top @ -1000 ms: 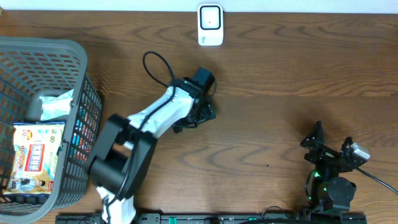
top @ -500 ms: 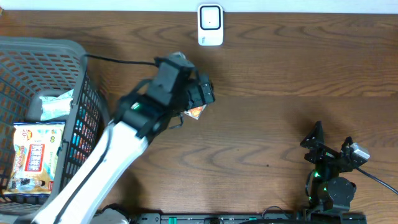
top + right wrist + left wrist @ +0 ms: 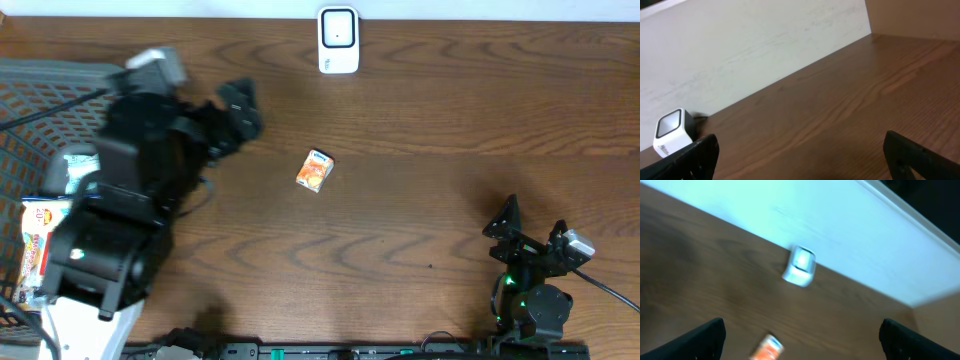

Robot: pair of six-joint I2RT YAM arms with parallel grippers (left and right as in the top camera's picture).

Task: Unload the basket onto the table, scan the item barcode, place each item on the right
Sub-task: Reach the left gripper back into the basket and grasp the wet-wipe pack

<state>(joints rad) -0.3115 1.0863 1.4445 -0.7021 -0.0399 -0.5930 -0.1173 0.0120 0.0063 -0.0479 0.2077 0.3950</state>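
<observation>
Clearly the left gripper (image 3: 243,108) holds nothing: from overhead its dark fingers stand apart in the air beside the basket (image 3: 40,67), and the orange packet (image 3: 315,170) lies flat on the table (image 3: 420,120), well clear of those jaws and on the side away from the basket. The barcode scanner (image 3: 338,41) sits at the table's far edge, beyond the packet and apart from it.

From the left wrist the same gripper (image 3: 801,327) shows only as two black fingertips (image 3: 707,337) in the bottom corners, spread wide. Between them, low in the picture and a little toward the left-hand tip, the packet (image 3: 768,348) peeks in, blurred and cut by the edge. Ahead of the jaws the scanner (image 3: 800,266) stands against the pale wall (image 3: 790,215). This view leaves out the basket, which only the overhead camera catches, with a snack bag (image 3: 30,240) inside it.

At the near edge, well apart from the packet, the right gripper (image 3: 530,230) has its fingers splayed. Its own camera confirms it: the gripper (image 3: 800,147) has one fingertip (image 3: 690,157) in each bottom corner and bare wood between. Ahead of these jaws and off toward the left-hand tip, the scanner (image 3: 672,132) stands at the foot of the wall (image 3: 740,45). The packet does not show in this view.
</observation>
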